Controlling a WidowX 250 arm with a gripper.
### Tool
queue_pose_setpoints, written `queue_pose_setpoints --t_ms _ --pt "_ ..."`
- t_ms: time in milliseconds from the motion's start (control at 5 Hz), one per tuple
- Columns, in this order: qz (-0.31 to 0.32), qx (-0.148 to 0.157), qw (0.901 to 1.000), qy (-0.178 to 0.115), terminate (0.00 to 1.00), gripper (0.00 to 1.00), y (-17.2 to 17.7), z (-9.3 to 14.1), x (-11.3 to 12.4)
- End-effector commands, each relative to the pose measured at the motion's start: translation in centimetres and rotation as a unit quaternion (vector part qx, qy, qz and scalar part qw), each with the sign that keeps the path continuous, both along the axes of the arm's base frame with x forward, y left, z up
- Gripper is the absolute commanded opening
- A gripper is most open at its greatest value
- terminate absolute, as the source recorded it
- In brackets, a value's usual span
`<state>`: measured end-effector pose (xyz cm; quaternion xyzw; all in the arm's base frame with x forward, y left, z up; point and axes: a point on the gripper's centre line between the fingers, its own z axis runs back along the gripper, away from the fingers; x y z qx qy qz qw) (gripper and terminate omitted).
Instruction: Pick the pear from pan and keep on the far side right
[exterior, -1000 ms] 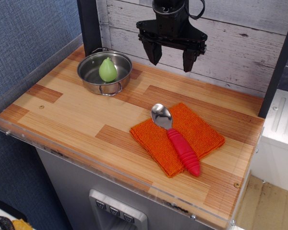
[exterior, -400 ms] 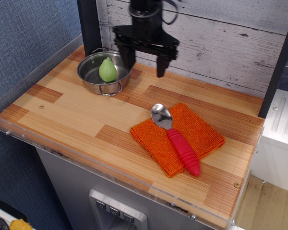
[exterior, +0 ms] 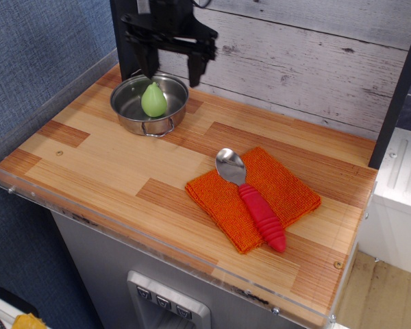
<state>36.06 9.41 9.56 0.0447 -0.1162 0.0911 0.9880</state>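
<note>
pincer [exterior: 170, 68]: spread wide, has slid from upper middle to upper left, now above the pan [exterior: 128, 112] | pear [exterior: 153, 101]: sits in pan, untouched | next: likely go down and grab it

Light-green pear [exterior: 153, 101] upright (pointed top up) inside shiny steel pan [exterior: 128, 115].
</note>
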Motion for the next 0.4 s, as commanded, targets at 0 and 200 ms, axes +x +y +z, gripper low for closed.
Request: queue_pose_setpoints --t_ms 0,200 --pt "0.026 0.011 0.9996 -0.007 0.00 1.00 3.60 0.07 1.17" --pt "0.023 0.007 0.9997 -0.004 0.00 1.00 4.52 -0.85 1.39"
